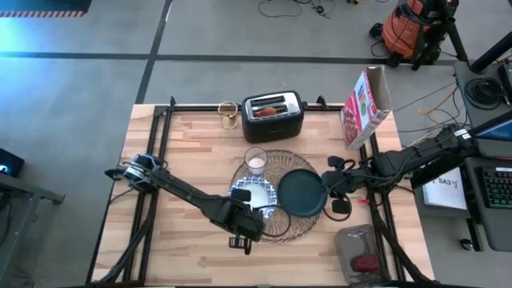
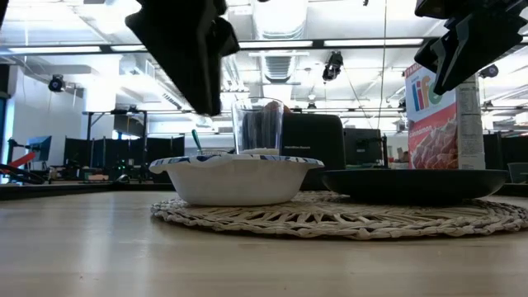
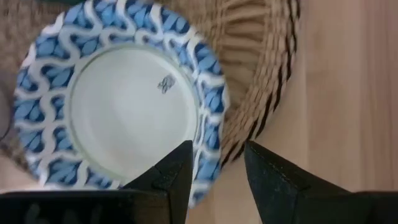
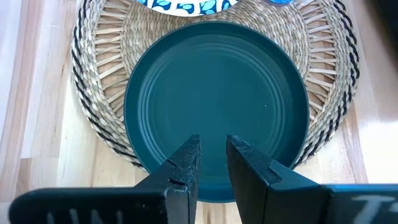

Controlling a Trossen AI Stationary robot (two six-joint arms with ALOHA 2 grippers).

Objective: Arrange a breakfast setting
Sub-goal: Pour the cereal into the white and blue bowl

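Note:
A round woven straw placemat (image 1: pixel 282 160) lies mid-table. On it stand a blue-and-white patterned bowl (image 1: pixel 254 193) at the left, a dark teal plate (image 1: pixel 302 194) at the right and a small clear glass (image 1: pixel 255 161) at the far side. My left gripper (image 3: pixel 217 162) hangs open just above the bowl's near rim (image 3: pixel 208 155), fingers pointing down, touching nothing. In the low view it hovers clear above the bowl (image 2: pixel 235 177). My right gripper (image 4: pixel 212 155) hovers over the plate's right edge (image 4: pixel 211 186), fingers slightly apart with nothing between them.
A black toaster (image 1: pixel 274 114) and a small jar (image 1: pixel 229 116) stand at the far edge, and a cereal box (image 1: pixel 364 108) at the far right. A clear container (image 1: pixel 364 256) sits at the near right corner. Bare wood lies left of the placemat.

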